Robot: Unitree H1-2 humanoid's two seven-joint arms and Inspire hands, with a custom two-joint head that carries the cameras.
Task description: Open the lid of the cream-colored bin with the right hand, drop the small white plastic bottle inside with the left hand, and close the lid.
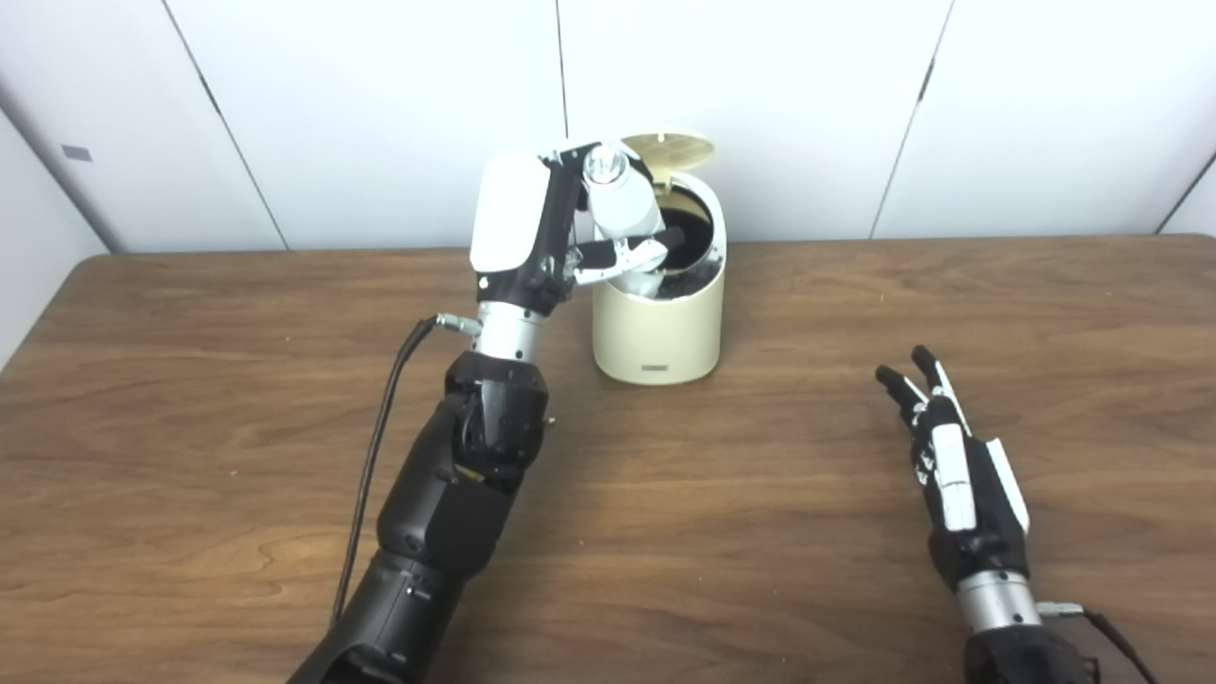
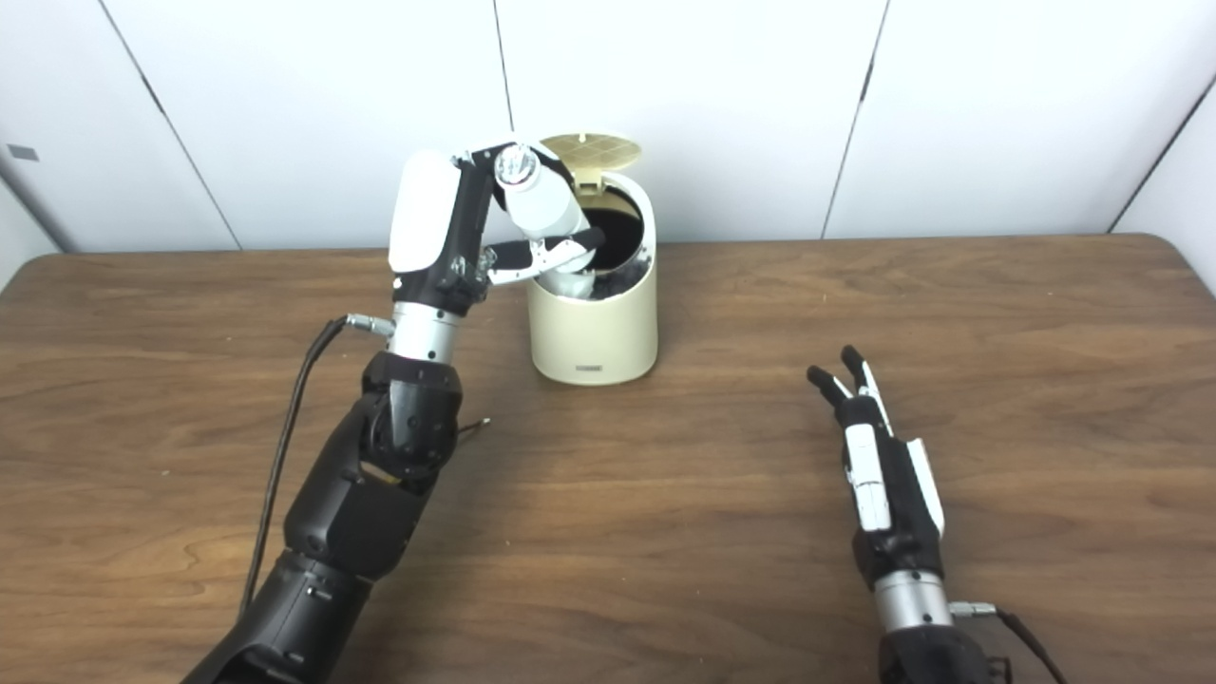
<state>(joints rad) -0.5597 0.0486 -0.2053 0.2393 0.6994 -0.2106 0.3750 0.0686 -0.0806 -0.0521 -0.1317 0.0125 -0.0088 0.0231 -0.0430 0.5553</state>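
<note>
The cream-colored bin (image 1: 655,328) stands on the table near the back wall, its round lid (image 1: 671,148) tipped up and open behind the mouth. My left hand (image 1: 537,228) is raised beside the bin's left rim, shut on the small white plastic bottle (image 1: 619,199). The bottle tilts, clear cap up, its lower end over the dark opening. My right hand (image 1: 955,465) rests low over the table at the right front, open, fingers straight and apart, holding nothing, well away from the bin.
The brown wooden table (image 1: 760,532) spans the whole view, its rounded back-left corner near the white panelled wall (image 1: 380,114). A black cable (image 1: 375,456) runs along my left forearm.
</note>
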